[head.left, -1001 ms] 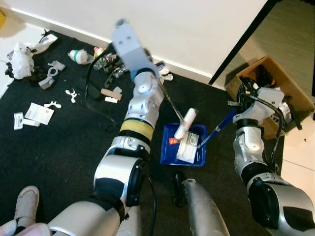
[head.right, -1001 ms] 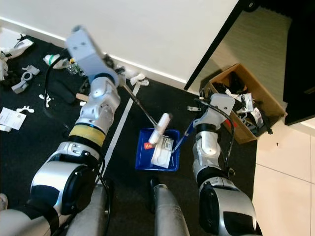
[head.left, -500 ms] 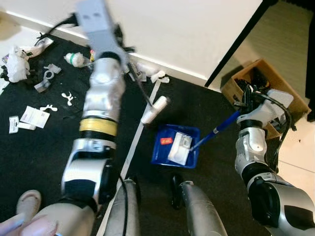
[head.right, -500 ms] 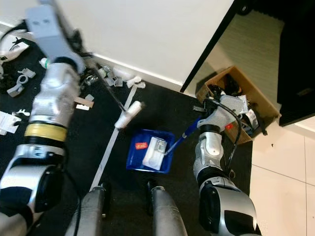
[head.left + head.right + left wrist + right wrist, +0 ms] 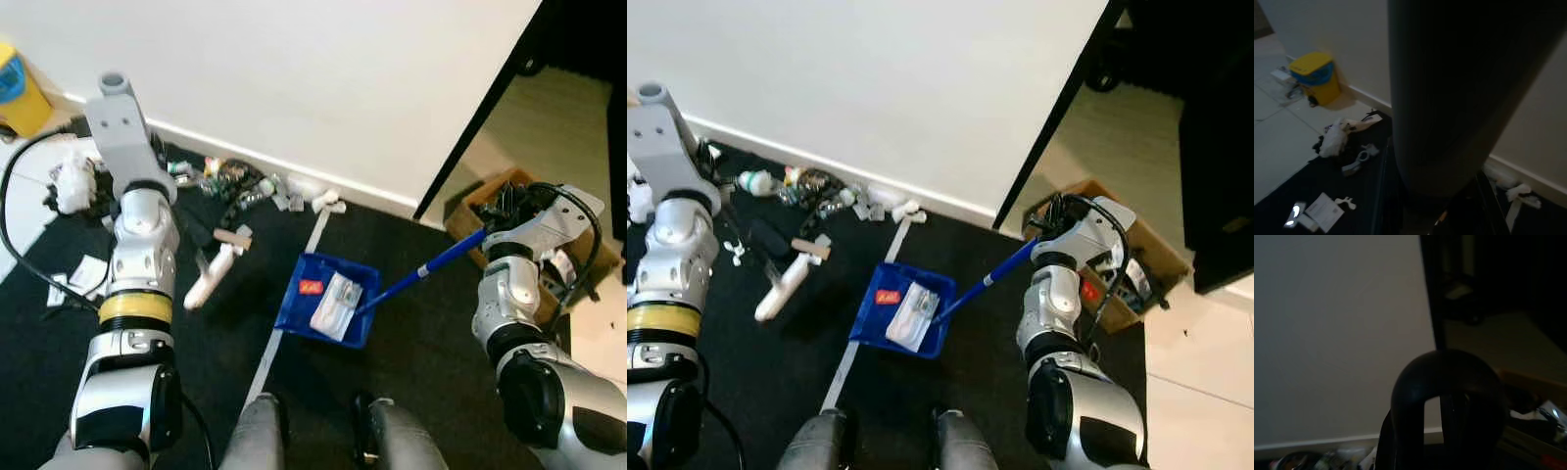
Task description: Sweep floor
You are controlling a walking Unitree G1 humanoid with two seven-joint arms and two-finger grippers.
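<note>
A blue dustpan [image 5: 298, 302] lies on the black mat with white paper and a red scrap in it. Its long blue handle [image 5: 423, 271] rises to my right gripper [image 5: 502, 217], which is shut on the handle's top by the cardboard box. My left gripper [image 5: 155, 162] sits behind its grey wrist block, shut on a thick grey brush handle. The white brush head [image 5: 210, 278] hangs low over the mat, left of the dustpan. In the left wrist view the grey handle [image 5: 1459, 98] blocks the middle.
Litter [image 5: 240, 184] lies heaped along the white wall's base, with white scraps [image 5: 71, 182] and papers [image 5: 88, 275] further left. A yellow bin [image 5: 18, 84] stands at the far left. The cardboard box [image 5: 580, 257] sits by the dark door frame [image 5: 480, 108]. A white tape line [image 5: 284, 308] crosses the mat.
My left arm has swung the brush from over the dustpan out to the left and higher. The camera has shifted too. The dustpan stays on the mat, still held.
</note>
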